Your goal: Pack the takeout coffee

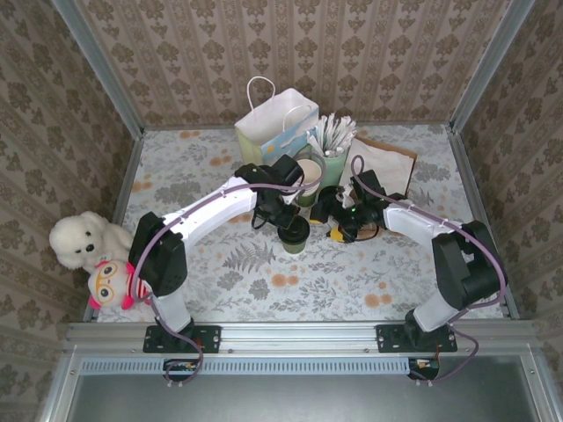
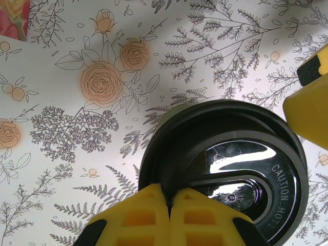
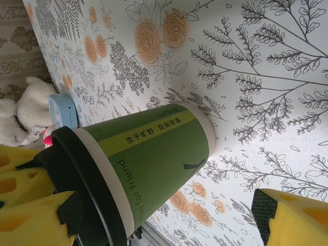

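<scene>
**Grasping the coffee**

Top: the takeout coffee [image 1: 295,234] stands on the counter [image 1: 220,281], white bag [image 1: 274,119] farther back. Left wrist: left claw [image 2: 169,205] pinches its lid rim. Right wrist: right claw [image 3: 161,212] spread around it. Next, likely an upright lift bagward.

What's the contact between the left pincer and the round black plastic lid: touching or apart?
Touching. Left wrist view: the left pincer pinches the black lid at its rim.
</scene>
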Controlling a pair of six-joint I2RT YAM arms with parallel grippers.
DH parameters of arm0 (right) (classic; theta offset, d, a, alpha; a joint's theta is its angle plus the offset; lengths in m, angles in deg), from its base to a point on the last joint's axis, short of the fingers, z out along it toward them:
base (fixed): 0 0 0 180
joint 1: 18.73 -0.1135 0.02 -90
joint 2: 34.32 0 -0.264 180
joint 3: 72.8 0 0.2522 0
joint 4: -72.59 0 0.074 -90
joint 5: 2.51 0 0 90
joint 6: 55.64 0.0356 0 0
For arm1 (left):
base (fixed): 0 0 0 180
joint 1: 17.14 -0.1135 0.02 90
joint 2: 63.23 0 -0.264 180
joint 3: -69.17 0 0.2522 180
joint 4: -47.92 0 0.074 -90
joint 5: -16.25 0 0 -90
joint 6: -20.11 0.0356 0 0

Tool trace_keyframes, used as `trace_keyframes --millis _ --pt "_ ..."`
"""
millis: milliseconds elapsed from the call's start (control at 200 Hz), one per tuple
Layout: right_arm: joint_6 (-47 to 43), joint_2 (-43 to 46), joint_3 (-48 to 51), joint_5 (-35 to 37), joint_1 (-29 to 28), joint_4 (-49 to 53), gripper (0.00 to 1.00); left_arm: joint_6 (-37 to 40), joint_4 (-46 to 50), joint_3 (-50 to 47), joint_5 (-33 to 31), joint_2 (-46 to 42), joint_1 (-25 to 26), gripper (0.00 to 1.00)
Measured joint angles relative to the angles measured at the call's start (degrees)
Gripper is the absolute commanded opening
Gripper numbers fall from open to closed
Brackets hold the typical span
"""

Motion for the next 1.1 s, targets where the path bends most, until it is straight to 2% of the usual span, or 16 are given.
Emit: trace_keyframes --millis 460,1100 --pt "0.0 -1.6 0.0 -1.2 -0.2 -0.6 0.89 -2.2 -3.2 -3.1 0.5 -1.8 -0.1 0.00" --pt "0.3 -2.6 1.2 -1.6 -0.2 -5.1 0.88 -10.1 -11.1 -10.6 0.9 -5.6 -0.1 0.00"
